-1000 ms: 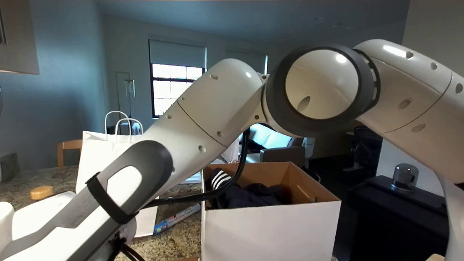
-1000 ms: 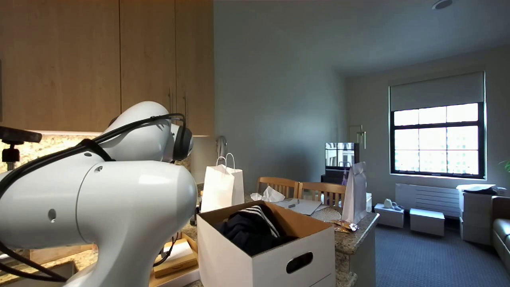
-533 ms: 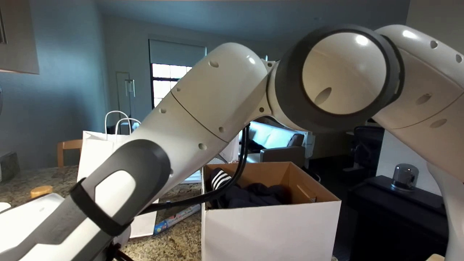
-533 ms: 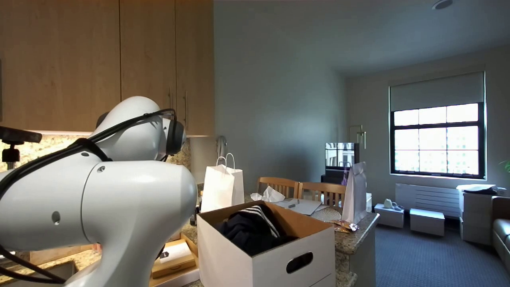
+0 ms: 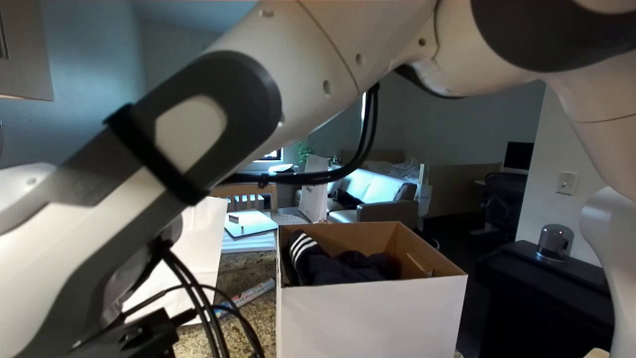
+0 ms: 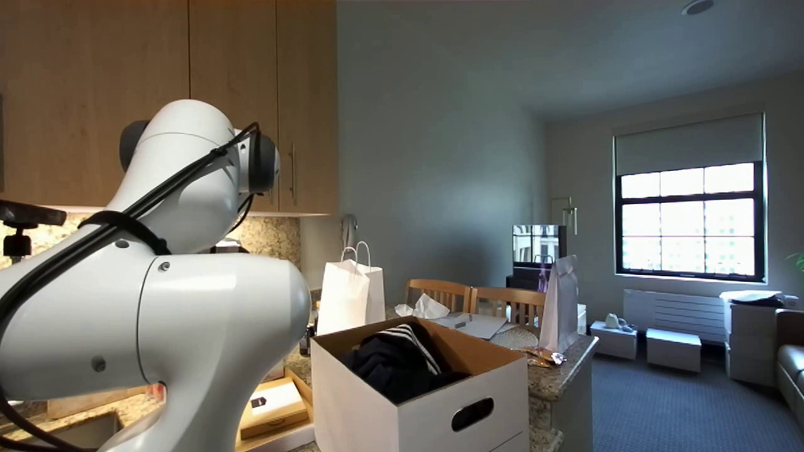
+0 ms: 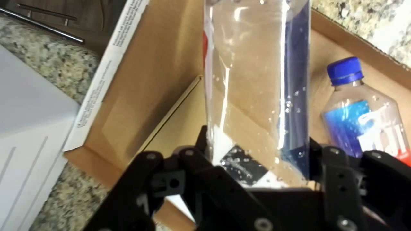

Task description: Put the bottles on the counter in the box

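White outside, brown inside, the box (image 5: 370,318) contains dark striped cloth (image 5: 348,268) in both exterior views; in an exterior view, a shallow tray (image 6: 295,437) just beside the box holds a flat carton (image 6: 277,411); in the wrist view, the tray sits on the counter (image 7: 74,189), a blue-capped bottle (image 7: 362,112) lying in it; over it, the gripper (image 7: 258,150) has its jaws clamped on a clear bottle (image 7: 250,86).

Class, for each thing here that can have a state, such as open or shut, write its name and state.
Clear bottle: gripped, its top out of view
Jaws: closed on the clear bottle
Tray: open-topped
Blue-capped bottle: capped, lying in the tray
Box: open, dark cloth inside
Handled bag: upright
Cabinet doors: shut
Window shade: partly lowered
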Controlling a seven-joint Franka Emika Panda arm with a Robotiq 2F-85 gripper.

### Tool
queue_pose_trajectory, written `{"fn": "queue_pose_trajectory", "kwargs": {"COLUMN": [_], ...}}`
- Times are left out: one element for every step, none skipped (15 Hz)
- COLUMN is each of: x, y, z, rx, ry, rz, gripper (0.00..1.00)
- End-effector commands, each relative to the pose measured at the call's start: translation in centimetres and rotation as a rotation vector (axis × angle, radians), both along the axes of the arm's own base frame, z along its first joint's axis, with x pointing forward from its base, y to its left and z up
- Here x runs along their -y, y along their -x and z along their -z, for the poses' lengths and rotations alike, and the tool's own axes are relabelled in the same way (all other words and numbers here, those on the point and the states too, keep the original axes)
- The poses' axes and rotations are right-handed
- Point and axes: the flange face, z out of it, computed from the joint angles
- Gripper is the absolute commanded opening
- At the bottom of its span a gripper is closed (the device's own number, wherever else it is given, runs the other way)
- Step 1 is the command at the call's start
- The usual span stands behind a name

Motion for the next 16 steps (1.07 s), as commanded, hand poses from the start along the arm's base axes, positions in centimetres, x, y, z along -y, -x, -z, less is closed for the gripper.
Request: {"fn": "queue_pose_trajectory", "kwargs": {"x": [4.1,5.2,6.3,7.7,9.3,11.0,12.7,14.6,16.7,18.9,21.1,23.6,26.0,28.5,31.1,33.5], "y": [-1.3,-2.1,-3.0,-3.9,-4.8,-5.7,-6.4,-7.0,-7.8,-8.4,-9.1,-9.6,-9.9,-10.2,-10.3,-10.3], "z": [-8.0,-10.2,-12.3,-14.2,-16.2,-18.0,-19.8,-21.6,-23.1,-24.6,-25.8,-26.9,-27.7,-28.2,-28.7,-28.8], "rx": [0.1,0.133,0.165,0.197,0.228,0.247,0.253,0.263,0.269,0.265,0.251,0.242,0.239,0.242,0.238,0.236], "ry": [-0.011,-0.022,-0.027,-0.027,-0.019,-0.011,-0.001,0.008,0.019,0.019,0.017,0.014,0.011,0.004,-0.008,-0.019], "rz": [0.159,0.21,0.258,0.306,0.348,0.377,0.392,0.418,0.451,0.483,0.515,0.569,0.616,0.671,0.722,0.768], "gripper": [0.34,0.34,0.34,0.34,0.34,0.34,0.34,0.34,0.34,0.34,0.34,0.34,0.34,0.34,0.34,0.34]}}
